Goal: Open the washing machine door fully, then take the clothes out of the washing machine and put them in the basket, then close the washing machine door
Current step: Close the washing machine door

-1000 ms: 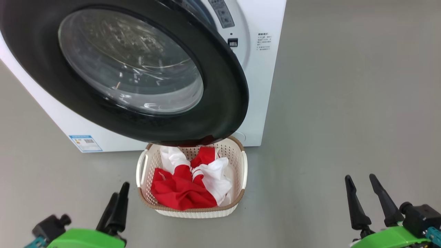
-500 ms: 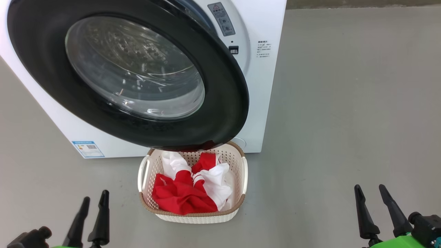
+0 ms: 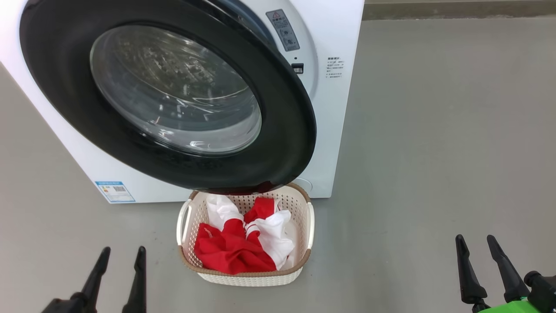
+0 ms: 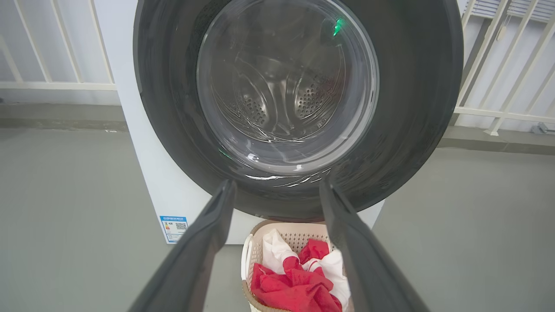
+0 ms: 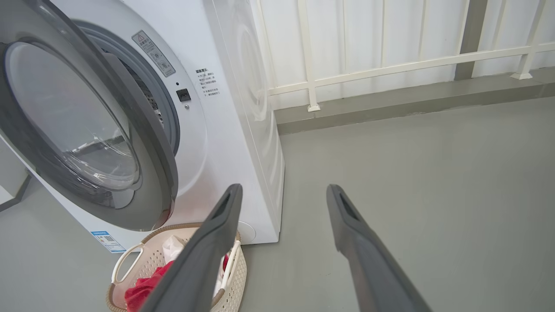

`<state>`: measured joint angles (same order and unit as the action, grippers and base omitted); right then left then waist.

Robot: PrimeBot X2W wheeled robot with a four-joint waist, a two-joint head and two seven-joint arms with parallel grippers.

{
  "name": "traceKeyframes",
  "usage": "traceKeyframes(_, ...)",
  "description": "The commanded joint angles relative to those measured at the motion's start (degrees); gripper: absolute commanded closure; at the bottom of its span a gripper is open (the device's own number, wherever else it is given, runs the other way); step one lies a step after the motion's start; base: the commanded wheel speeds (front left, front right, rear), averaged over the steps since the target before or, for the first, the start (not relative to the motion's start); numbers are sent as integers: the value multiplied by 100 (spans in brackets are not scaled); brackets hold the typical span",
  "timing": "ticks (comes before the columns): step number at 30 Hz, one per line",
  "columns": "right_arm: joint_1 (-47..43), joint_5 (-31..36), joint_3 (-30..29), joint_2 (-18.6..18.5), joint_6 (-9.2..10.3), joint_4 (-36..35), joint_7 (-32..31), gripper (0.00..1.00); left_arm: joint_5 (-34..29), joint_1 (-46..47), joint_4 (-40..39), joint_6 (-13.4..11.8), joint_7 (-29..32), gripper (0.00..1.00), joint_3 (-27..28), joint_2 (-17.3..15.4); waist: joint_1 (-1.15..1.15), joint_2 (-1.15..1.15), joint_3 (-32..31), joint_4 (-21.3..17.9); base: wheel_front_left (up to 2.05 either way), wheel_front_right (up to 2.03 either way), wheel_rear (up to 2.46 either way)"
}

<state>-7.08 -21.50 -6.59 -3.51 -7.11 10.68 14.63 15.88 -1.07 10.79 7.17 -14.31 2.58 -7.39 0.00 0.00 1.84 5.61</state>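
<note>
Washing machine: the big white front-loading washing machine (image 3: 334, 130) stands straight ahead of me. It is fixed and heavy, and I judge it won't shift under a push.
Door: the large round door with the glossy black rim and bulging clear glass window (image 3: 173, 91) stands ajar. It is hinged on my left, and its free edge on my right is swung out from the machine's front.
Door handling: I judge it stiff and fairly weighty, swinging on its hinge alone. The gloss looks slippery, so a flat push suits it better than a pinch.
Contact place: the black rim near the free right edge, not the glass bowl.
Drum: through the glass in my left wrist view I see only perforated steel and no red cloth.
Basket: the small cream perforated plastic basket with a brown rim (image 3: 249, 280) sits on the floor just before the machine. Its far end lies under the door's lower edge, and whether the two touch I cannot tell. It is light and easily knocked.
Clothes: soft red and white garments (image 3: 232, 252) are heaped inside the basket.
Left gripper (image 3: 124, 252): jaws spread wide, nothing held, low and left of the basket.
Right gripper (image 3: 474, 238): jaws wide, nothing held, well right of the basket.
Sticker: a small blue label (image 3: 115, 191) sits low on the machine's front.
</note>
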Motion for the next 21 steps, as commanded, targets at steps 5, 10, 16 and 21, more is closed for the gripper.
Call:
traceKeyframes(5,-20,44,135,-107,-37,-158,37,0,-272,-36,-164,32,-69,0,259,106,0,0,-8,12,0,0,0)
traceKeyframes(10,-14,50,148,-105,-37,-165,37,0,-310,-21,-176,32,-69,0,283,156,0,0,16,25,0,0,0)
traceKeyframes(16,-20,54,150,-121,-37,-171,37,0,-336,8,-232,32,-69,0,288,181,0,0,9,69,0,0,0)
traceKeyframes(21,-3,34,241,-131,-37,-174,37,82,-340,19,-243,32,-69,0,216,217,0,0,4,159,0,0,0)
